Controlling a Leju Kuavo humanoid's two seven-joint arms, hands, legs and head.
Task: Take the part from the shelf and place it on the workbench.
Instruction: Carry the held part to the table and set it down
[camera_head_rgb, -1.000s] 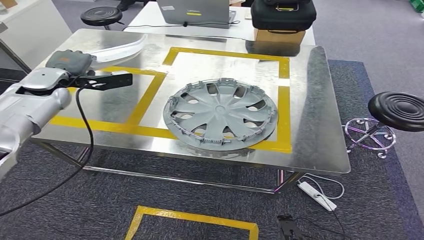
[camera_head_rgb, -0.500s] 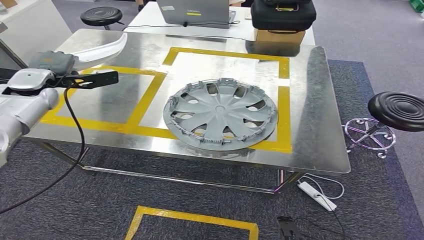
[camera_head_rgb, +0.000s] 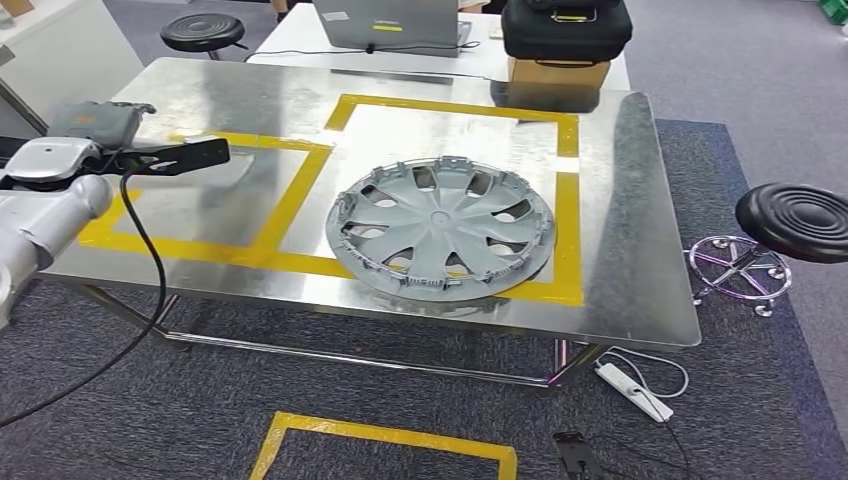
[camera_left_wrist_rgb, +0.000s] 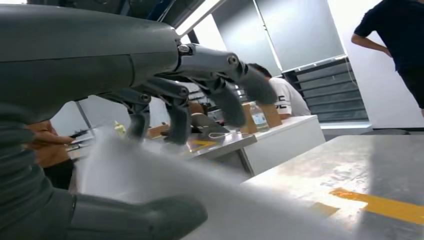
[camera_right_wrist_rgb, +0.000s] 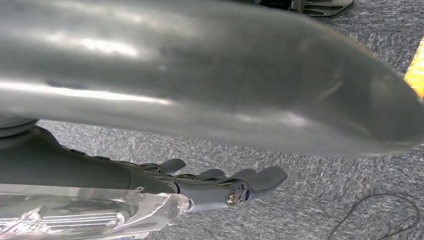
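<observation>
On the steel workbench (camera_head_rgb: 620, 200) the wheel cover (camera_head_rgb: 440, 226) is lying flat; the left hand (camera_left_wrist_rgb: 200, 95) has let go of a pale part (camera_left_wrist_rgb: 165, 175) beside it; the right hand (camera_right_wrist_rgb: 220, 185) is empty.

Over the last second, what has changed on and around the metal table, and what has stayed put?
The left hand has drawn back leftward to the left edge of the table. It has let go of the pale part, which is falling to the table. The hubcap stays flat in the right taped square.
</observation>
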